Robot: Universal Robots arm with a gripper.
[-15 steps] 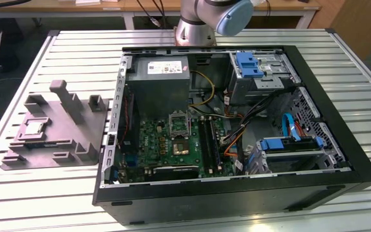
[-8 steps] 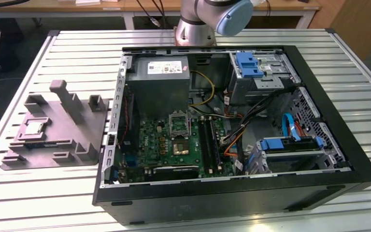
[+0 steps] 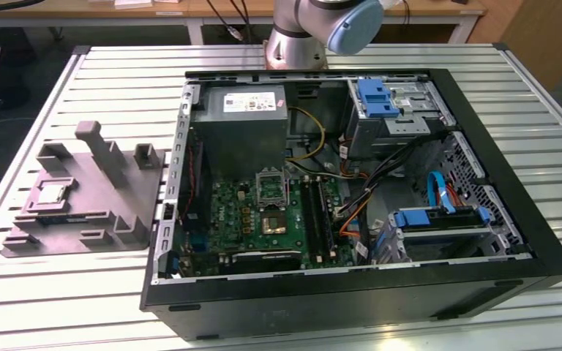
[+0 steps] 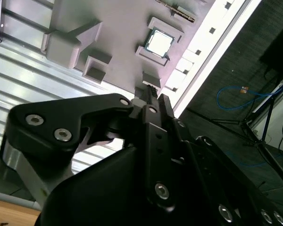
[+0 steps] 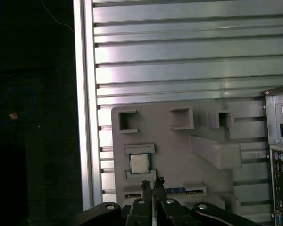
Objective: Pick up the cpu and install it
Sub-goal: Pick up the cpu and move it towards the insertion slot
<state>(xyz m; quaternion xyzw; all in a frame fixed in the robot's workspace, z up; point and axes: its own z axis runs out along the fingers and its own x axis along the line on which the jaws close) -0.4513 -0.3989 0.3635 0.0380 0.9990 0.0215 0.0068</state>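
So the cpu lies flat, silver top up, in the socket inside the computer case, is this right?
Not quite. The cpu lies flat, silver top up, but in a recess of the grey fixture on the table, outside the computer case. The first wrist view shows this.

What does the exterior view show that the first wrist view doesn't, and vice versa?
Exterior view adds: the inside of the open computer case, with the motherboard and power supply, plus the arm's base. First wrist view adds: the gripper with the cpu just ahead of it, and the case's rear ports. Both: the cpu seated in the grey fixture on the slatted table.
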